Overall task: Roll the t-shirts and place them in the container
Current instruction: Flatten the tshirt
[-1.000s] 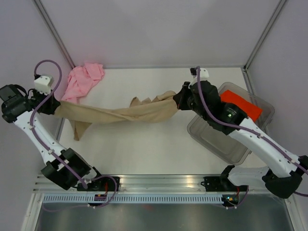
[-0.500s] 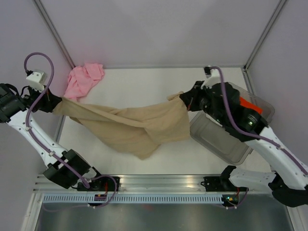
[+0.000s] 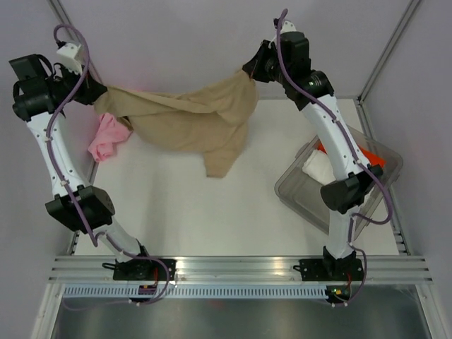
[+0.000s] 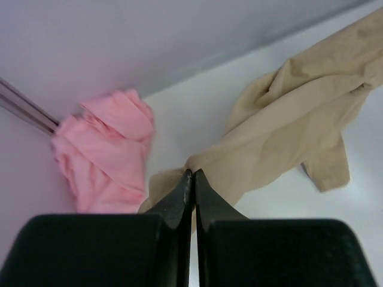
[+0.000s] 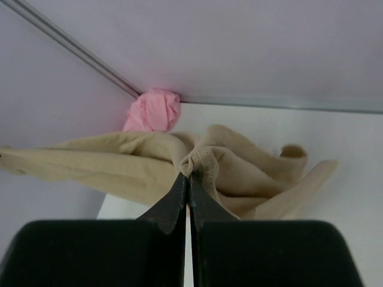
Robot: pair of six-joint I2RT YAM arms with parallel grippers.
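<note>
While the left gripper and right gripper each pinch 1 edge, the tan t-shirt hangs stretched between them.

A clear tub sits on the table's right side.

Both arms raised, tan t-shirt strung between them over the back of the desk. Left gripper has one end, right gripper the other, jaws pinched on cloth at both. Fabric sags mid-span, one flap hanging lowest. Pink t-shirt is bunched on the desk at the left edge, partly under the tan one. Clear tub at right holds a white t-shirt and a red t-shirt; right arm crosses over it.
</note>
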